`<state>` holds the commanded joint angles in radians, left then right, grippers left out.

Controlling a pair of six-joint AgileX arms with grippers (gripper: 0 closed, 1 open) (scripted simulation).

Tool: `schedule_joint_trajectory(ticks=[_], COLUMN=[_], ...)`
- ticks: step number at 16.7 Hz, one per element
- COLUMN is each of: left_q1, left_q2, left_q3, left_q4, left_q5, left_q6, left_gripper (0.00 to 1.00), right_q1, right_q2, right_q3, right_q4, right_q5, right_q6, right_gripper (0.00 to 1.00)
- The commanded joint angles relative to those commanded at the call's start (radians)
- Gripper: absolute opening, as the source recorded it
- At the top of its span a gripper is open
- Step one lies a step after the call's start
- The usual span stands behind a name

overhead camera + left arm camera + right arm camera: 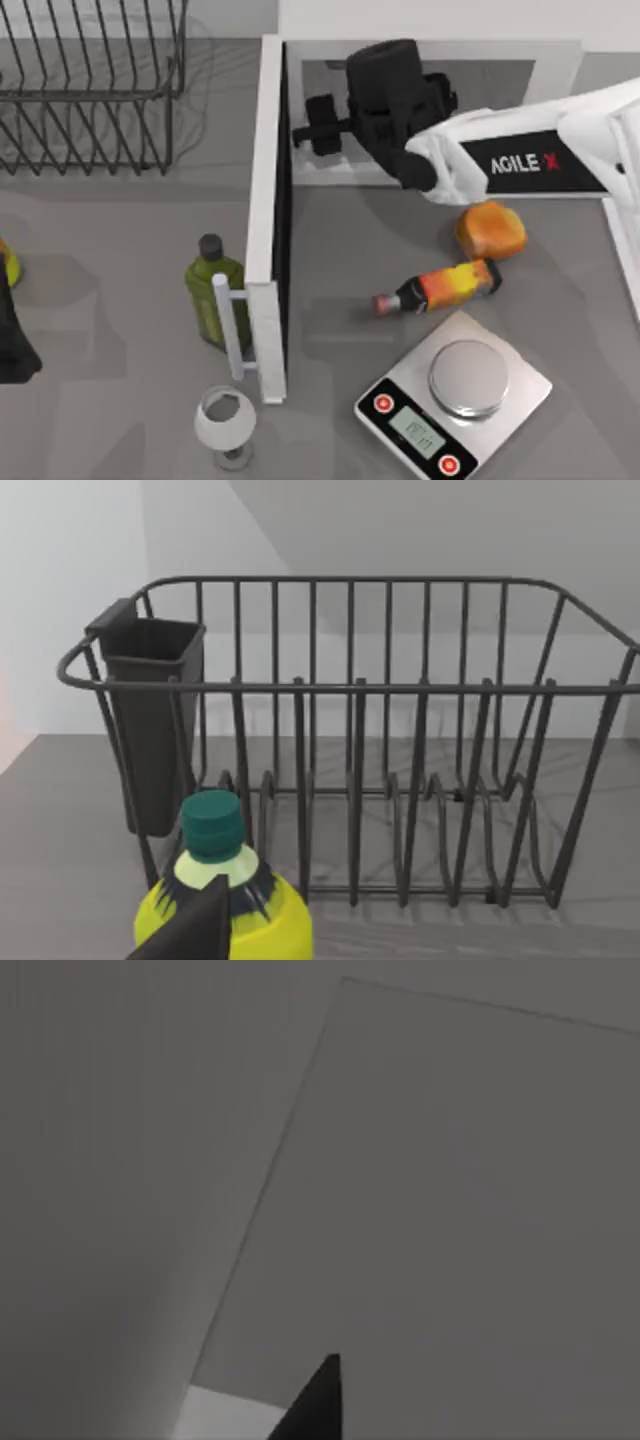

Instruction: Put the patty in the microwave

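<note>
White right arm (560,140) bears a black "AGILE X" band and black hand (310,130).

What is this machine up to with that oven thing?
The right arm's gripper reaches into the open white microwave, whose door is swung wide. The patty, the orange-brown lump meant to go inside, lies on the table in front of the microwave, beside a tipped-over orange bottle and near a kitchen scale. So the patty is not in yet. The left gripper sits parked at the table's left edge, near a wire dish rack.
</note>
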<state>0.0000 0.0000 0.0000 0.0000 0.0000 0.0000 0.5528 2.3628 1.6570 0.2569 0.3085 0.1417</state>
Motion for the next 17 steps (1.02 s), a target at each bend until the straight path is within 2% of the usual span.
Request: schedule_joint_trajectory(ticks=[6, 17], left_q1=[0.000, 0.000], left_q2=[0.000, 0.000], left_q3=[0.000, 0.000], left_q4=[0.000, 0.000], left_q5=[0.000, 0.000], left_q6=[0.000, 0.000], left_gripper=[1.00, 1.00], right_q1=[0.050, 0.191], right_q2=[-0.147, -0.358], right_q3=[-0.162, -0.587], right_q4=[0.088, 0.219], right_q5=[0.071, 0.196], right_q6=[0.046, 0.144], right_gripper=[1.00, 1.00])
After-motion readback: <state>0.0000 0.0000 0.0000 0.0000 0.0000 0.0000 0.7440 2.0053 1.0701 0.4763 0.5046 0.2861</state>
